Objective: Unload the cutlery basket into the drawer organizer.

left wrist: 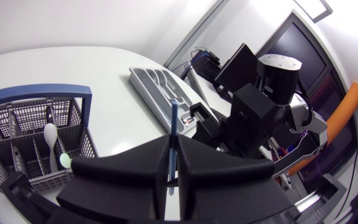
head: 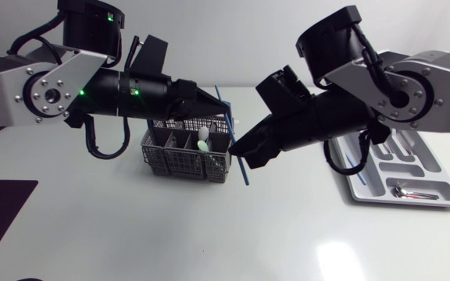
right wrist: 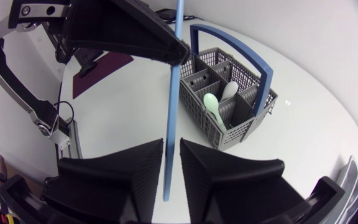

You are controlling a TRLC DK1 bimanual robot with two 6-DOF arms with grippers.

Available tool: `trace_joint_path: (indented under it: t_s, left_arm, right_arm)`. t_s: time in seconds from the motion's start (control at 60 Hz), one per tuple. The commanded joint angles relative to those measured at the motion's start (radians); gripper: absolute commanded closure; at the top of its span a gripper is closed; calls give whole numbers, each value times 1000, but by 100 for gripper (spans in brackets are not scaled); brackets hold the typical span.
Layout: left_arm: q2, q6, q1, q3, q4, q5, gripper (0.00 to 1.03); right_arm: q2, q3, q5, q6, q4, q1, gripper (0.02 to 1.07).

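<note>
Close up, the left gripper (left wrist: 173, 148) is clamped on a thin, straight blue stick (left wrist: 174, 118), held steeply tilted above the white table (head: 131, 234). Lower down, the stick passes through the right gripper (right wrist: 171, 146); whether that one has hold, I cannot tell. Just beside them stands the grey mesh cutlery basket with a blue hoop handle (head: 162, 164), holding a white spoon (right wrist: 230, 90) and a pale green spoon (right wrist: 213, 106). Well apart lies the grey compartmented drawer organizer (head: 436, 176), with several shiny metal pieces (head: 412, 192) inside.
</note>
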Motion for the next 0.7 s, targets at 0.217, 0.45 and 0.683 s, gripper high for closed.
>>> trace_joint_path:
  t_s: [0.217,0.45,0.683]
  left_arm:
    - [12,-23,10,47,31,12,73]
    - [-2,-32,73,168,33,3,54]
    - [-8,-10,225,229,-26,-1,52]
  right_arm:
    - [29,1,15,-21,-36,23,101]
    - [-4,-45,16,-38,-57,47,101]
    - [-113,-100,22,-53,-85,-124,101]
